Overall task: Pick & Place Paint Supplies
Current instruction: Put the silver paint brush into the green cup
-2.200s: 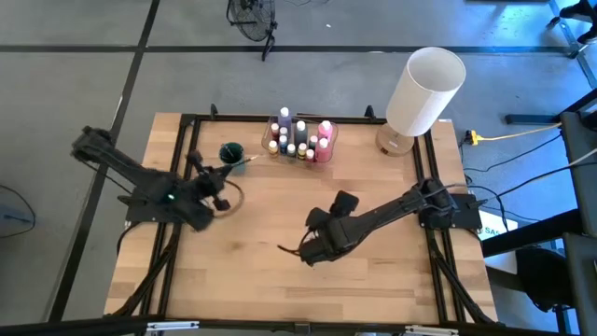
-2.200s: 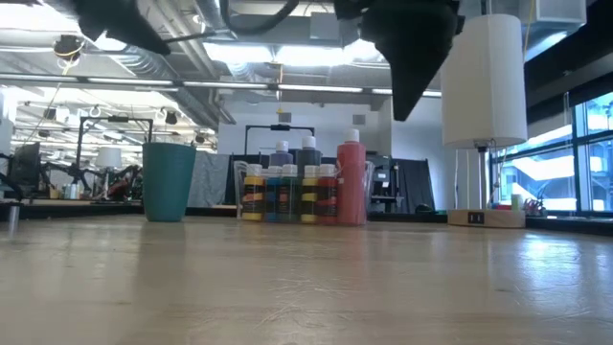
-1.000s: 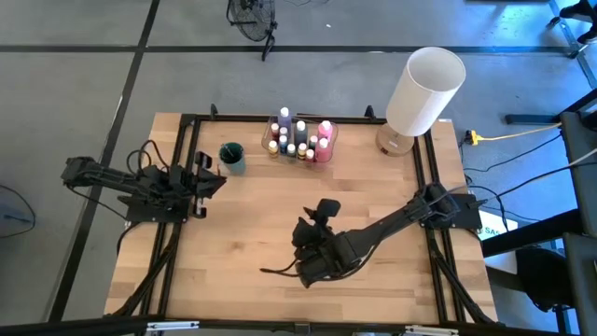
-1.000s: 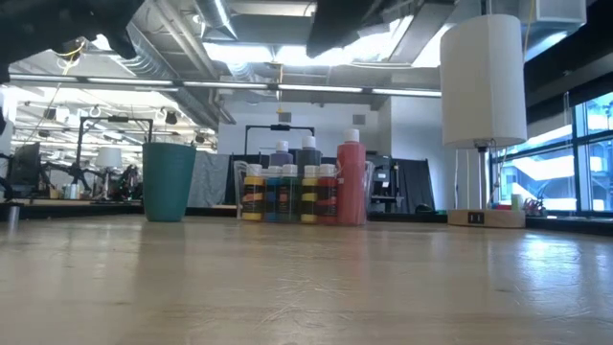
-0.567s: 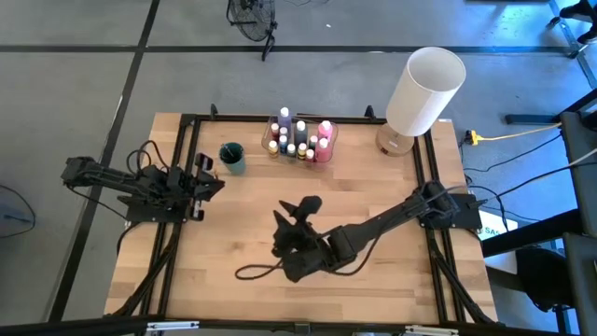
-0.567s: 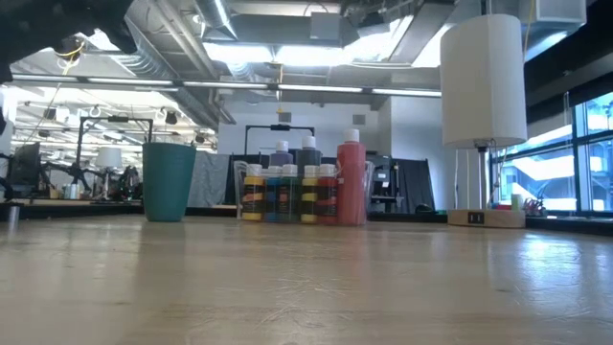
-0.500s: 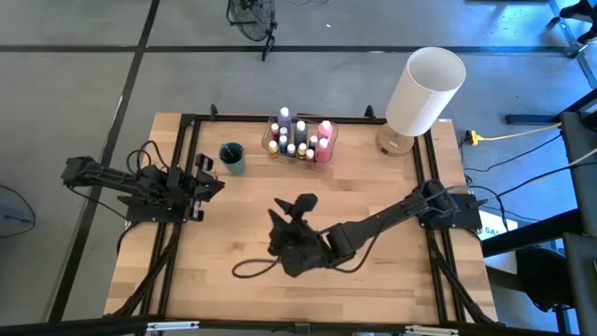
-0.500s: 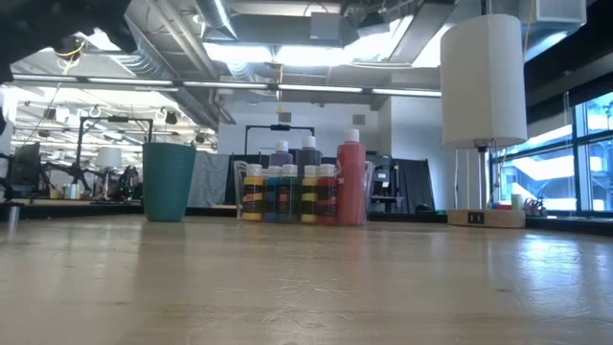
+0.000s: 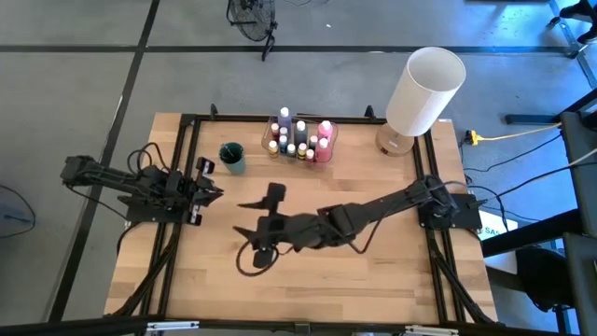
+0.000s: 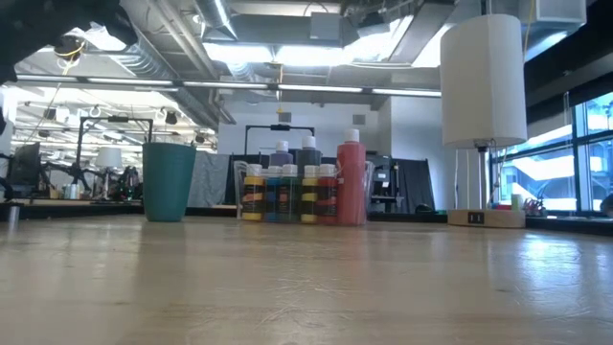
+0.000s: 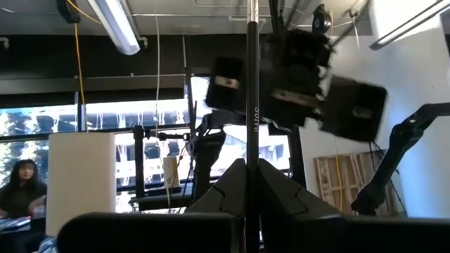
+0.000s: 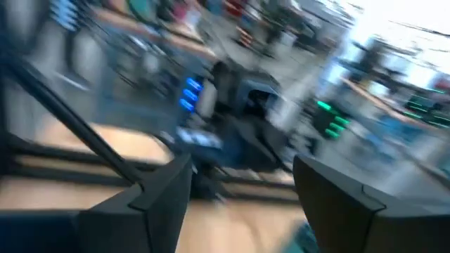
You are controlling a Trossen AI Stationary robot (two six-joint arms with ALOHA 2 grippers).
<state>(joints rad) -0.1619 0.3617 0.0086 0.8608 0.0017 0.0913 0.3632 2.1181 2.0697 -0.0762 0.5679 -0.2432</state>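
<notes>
Several paint bottles [image 9: 300, 138] stand in a clear container at the table's far side; in the low view the paint bottles [image 10: 302, 187] show in a row. Left of them stands a teal cup [image 9: 231, 156]. My left gripper [image 9: 213, 190] waits at the table's left side, shut on a thin dark paintbrush [image 11: 251, 91]. My right gripper [image 9: 259, 202] hovers over the table's middle, pointing at the left arm; in its wrist view the right gripper [image 12: 242, 190] is open with nothing between its fingers. My left gripper pinches the paintbrush's dark handle [image 11: 251, 151] between its two fingers. The handle rises straight past the fingertips and out of the wrist picture, clear of the table. Which end of the brush is held is hidden by the fingers.
A large white cylinder [image 9: 424, 91] on a wooden base stands at the far right corner. A black frame [image 9: 187, 121] rims the table. Bare wood lies along the near edge.
My right gripper has swung up from pointing down over the table's middle, risen, and gone toward the table's left edge, so that it now points nearly level at the left gripper. The left arm has drawn back from near the cup to the table's left side with the brush.
</notes>
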